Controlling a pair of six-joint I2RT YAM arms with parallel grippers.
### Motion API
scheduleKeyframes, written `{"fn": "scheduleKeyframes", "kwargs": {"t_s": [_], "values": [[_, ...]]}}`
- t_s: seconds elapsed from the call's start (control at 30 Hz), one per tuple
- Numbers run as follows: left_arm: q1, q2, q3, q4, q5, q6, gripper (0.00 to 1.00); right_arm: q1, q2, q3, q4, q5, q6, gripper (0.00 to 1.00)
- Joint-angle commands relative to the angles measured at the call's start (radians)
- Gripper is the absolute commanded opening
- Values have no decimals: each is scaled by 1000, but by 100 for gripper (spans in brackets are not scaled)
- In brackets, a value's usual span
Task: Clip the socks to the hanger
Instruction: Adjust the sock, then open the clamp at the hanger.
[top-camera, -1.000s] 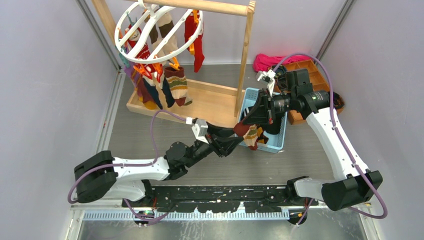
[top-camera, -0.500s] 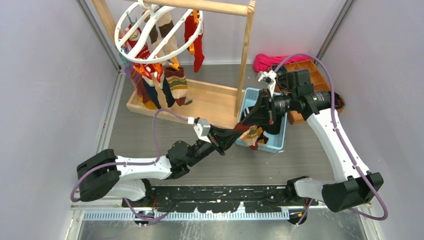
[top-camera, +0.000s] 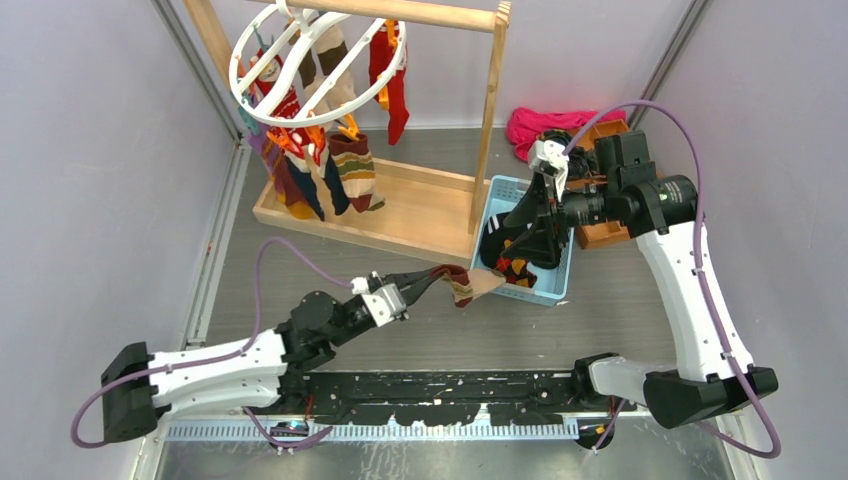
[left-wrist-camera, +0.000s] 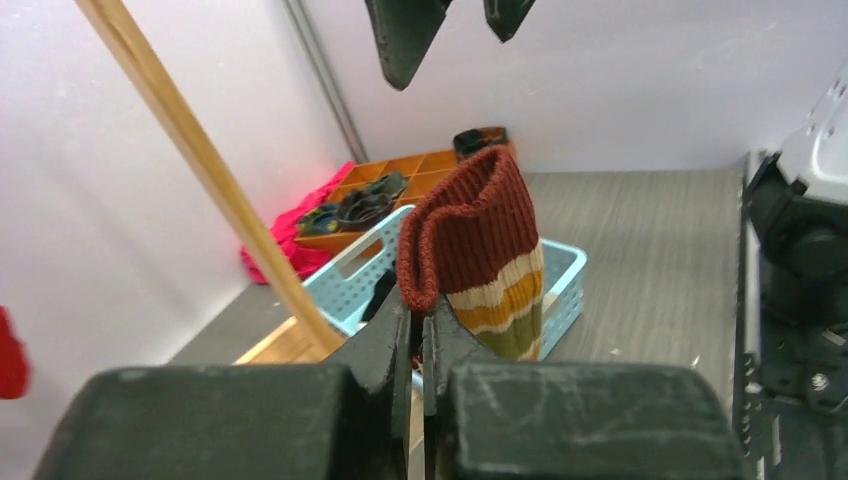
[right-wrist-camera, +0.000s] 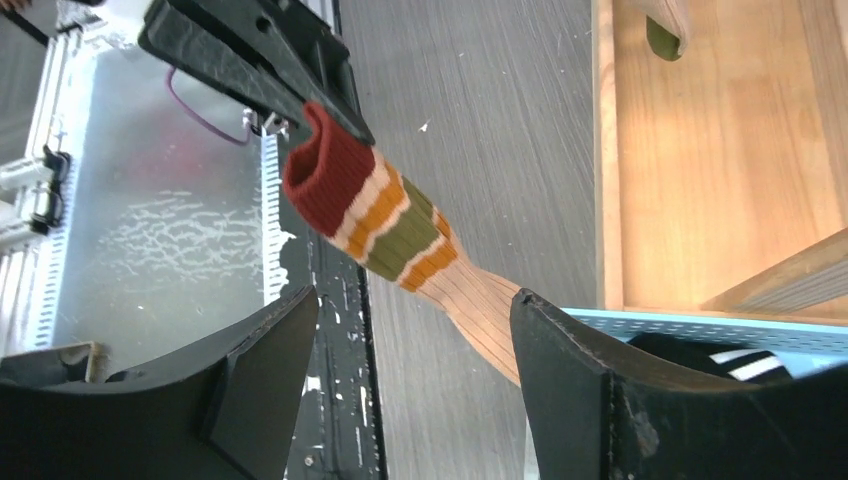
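One sock | left gripper clamped on it | right gripper spread wide

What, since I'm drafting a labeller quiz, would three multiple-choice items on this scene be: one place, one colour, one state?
1. The blue basket stands:
A. inside the wooden tray
B. just right of the rack's upright post
C. against the left wall

2. The cuff of the sock in the left tool is:
A. blue
B. white
C. rust red

3. The right tool is:
A. open
B. shut on the sock
C. shut on the basket

Answers:
1. B, the top view shows the basket beside the post.
2. C, the left wrist view shows a rust cuff above cream and orange stripes.
3. A, its fingers stand wide apart.
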Motion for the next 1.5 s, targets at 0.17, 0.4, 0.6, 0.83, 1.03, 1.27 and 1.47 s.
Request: {"fn": "scheduleKeyframes", "kwargs": {"t_s": [0.17,0.4,0.6,0.83,1.03,1.27,1.47], "values": [[3,-238,210,-484,-112,159,0,90,53,178,-152,152,-240,76],[3,-307,340,-705,-200,144,0,169,128,253,-58,197,-218,76],[2,-338,248,-695,-232,69,0,167,171,287,142,293,-40,79],[3,-429,91,-619,-260,-44,0,-35,168,183,474,156,287,82],[4,-479,45,-621,-290,-66,0,-108,188,74,674,132,379,85],[4,-493,14,-605,-301,-82,0,-108,237,64,727,132,378,87],[4,-468,11,-578,-284,-85,0,-109,325,130,765,125,356,98]]}}
